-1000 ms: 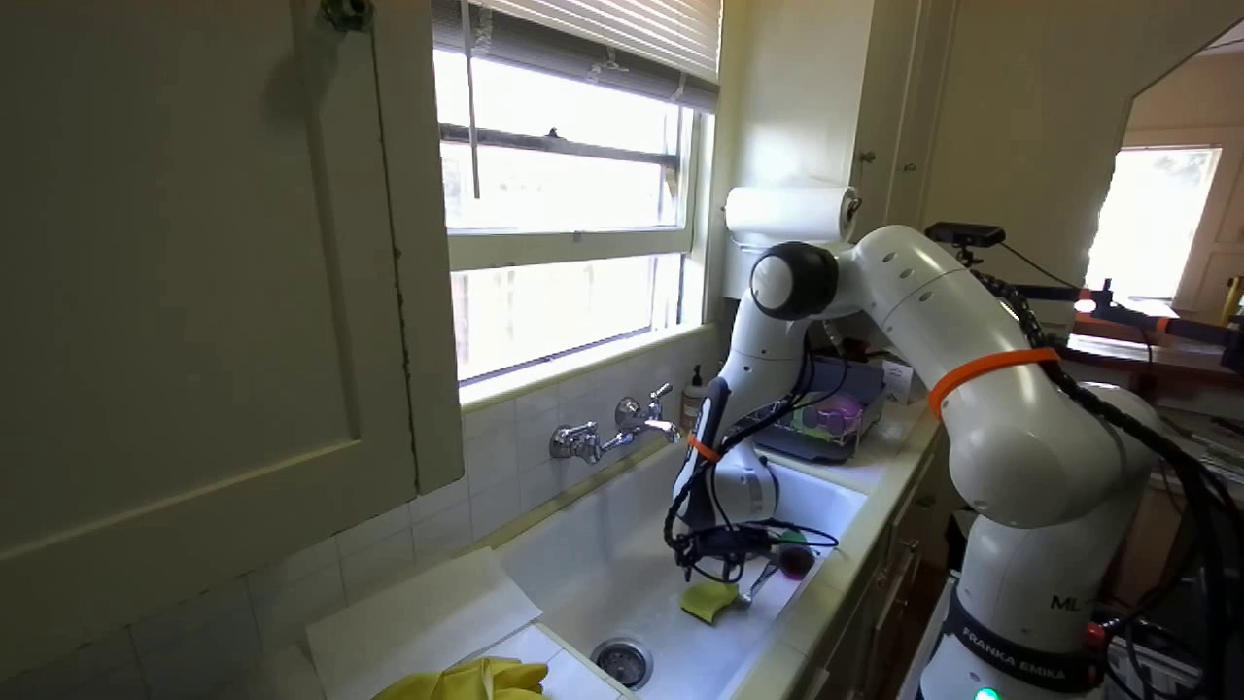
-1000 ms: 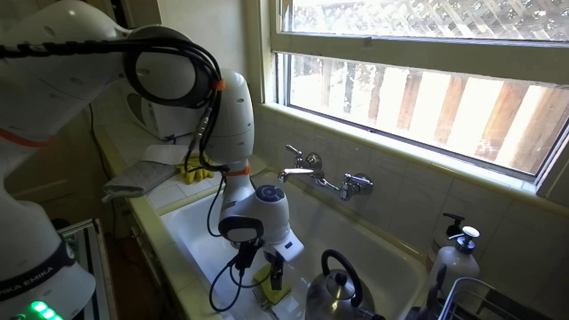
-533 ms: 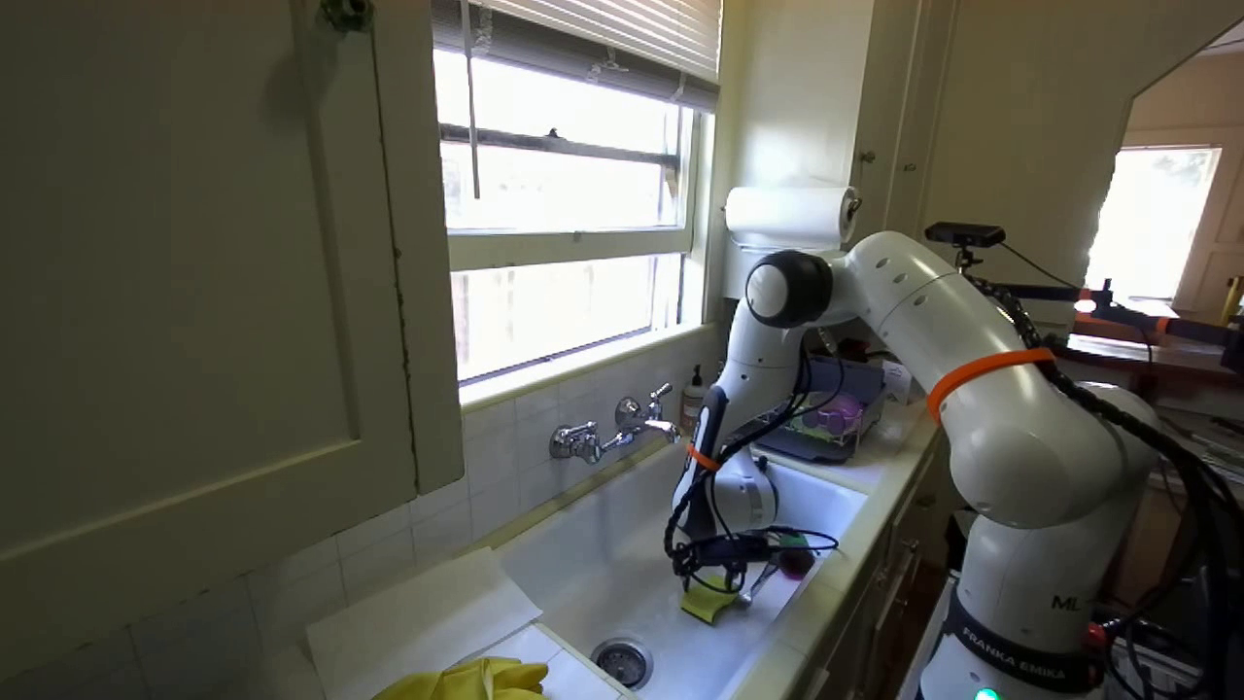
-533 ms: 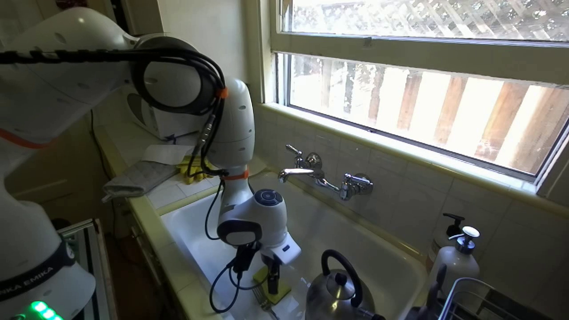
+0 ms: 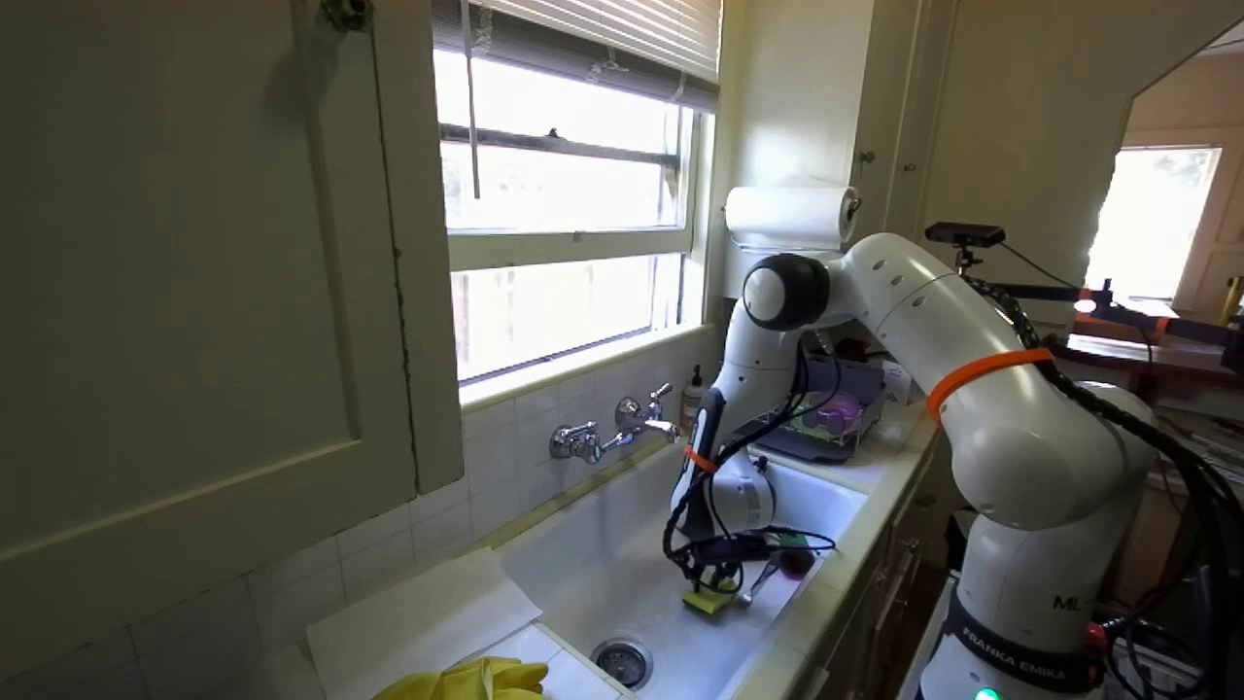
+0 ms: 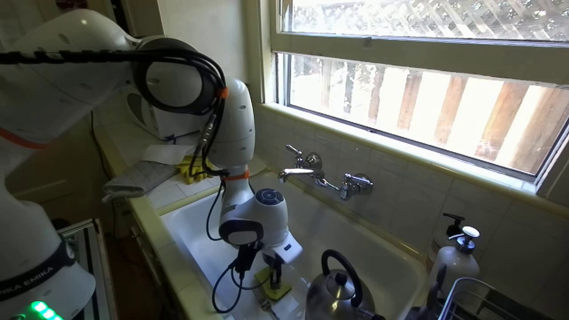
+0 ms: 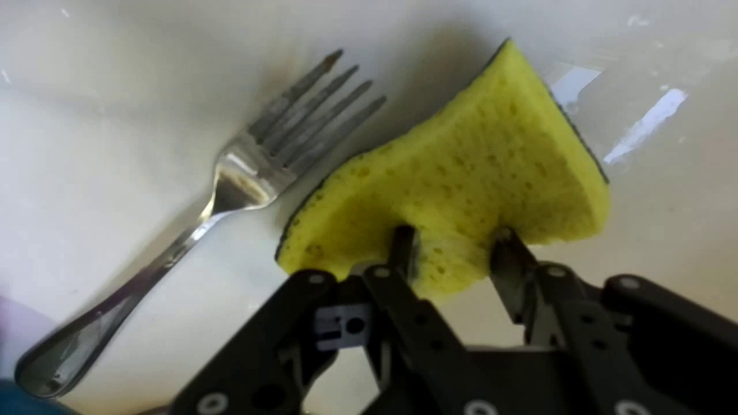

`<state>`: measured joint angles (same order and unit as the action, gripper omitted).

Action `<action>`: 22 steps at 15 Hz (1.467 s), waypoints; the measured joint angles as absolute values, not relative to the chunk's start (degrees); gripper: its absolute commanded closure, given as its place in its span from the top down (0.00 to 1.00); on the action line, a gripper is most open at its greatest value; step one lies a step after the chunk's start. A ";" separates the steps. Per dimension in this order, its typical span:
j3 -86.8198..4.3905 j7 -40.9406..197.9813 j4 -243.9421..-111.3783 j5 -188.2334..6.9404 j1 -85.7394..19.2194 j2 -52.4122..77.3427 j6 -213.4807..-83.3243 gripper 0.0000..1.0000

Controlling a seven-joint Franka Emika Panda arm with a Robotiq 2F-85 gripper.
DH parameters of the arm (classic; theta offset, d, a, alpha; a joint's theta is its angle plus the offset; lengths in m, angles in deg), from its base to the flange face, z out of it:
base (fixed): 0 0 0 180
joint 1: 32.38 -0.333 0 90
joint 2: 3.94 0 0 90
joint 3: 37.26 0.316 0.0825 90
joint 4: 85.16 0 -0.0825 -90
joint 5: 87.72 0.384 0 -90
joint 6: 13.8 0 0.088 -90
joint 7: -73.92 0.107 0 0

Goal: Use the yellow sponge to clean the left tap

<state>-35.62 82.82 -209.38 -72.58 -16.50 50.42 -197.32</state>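
Held the sponge [image 7: 461, 167] pinched in the gripper [image 7: 454, 242]; likely called for a firm squeeze, then a straight lift clear of the fork [image 7: 242, 184].

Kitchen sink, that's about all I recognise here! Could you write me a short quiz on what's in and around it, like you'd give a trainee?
1. Which utensil lies beside the yellow sponge? A) spoon B) fork C) knife
2. True or false: the pincer is gripping the kettle.
3. How many tap handles does the wall-mounted chrome faucet have?

Key:
1. B, the fork.
2. False; its fingertips pinch the yellow sponge.
3. Two.
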 measured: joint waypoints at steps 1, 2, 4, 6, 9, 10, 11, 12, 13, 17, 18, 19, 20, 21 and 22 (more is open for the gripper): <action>-35.57 82.82 -209.22 -72.66 -16.56 50.42 -197.21 0.01; -35.47 82.82 -208.98 -72.77 -16.60 50.42 -196.99 0.00; -35.34 82.82 -208.49 -72.99 -16.64 50.44 -196.42 0.01; -35.28 82.82 -208.17 -73.23 -16.49 50.47 -195.70 0.01; -34.08 82.35 -208.18 -73.51 -14.74 50.21 -195.15 0.01; -33.44 81.95 -208.34 -73.55 -13.74 49.94 -194.93 0.01; -32.72 81.45 -208.64 -73.58 -12.66 49.52 -194.72 0.01; -31.99 81.02 -209.15 -73.60 -11.53 48.96 -194.65 0.01; -31.37 80.52 -209.91 -73.60 -10.47 48.16 -194.65 0.01; -30.11 79.63 -213.60 -73.60 -7.52 44.13 -194.65 0.01; -29.88 79.51 -214.37 -73.60 -7.05 43.20 -194.65 0.01; -29.62 79.46 -215.01 -73.60 -6.65 42.42 -194.65 0.01; -29.35 79.44 -215.47 -73.60 -6.35 41.78 -194.65 0.30; -29.13 79.44 -215.78 -73.60 -6.16 41.30 -194.65 0.31; -29.08 79.46 -215.85 -73.60 -6.16 41.07 -194.65 0.36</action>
<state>-29.08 79.46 -215.85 -73.60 -6.16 41.07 -194.65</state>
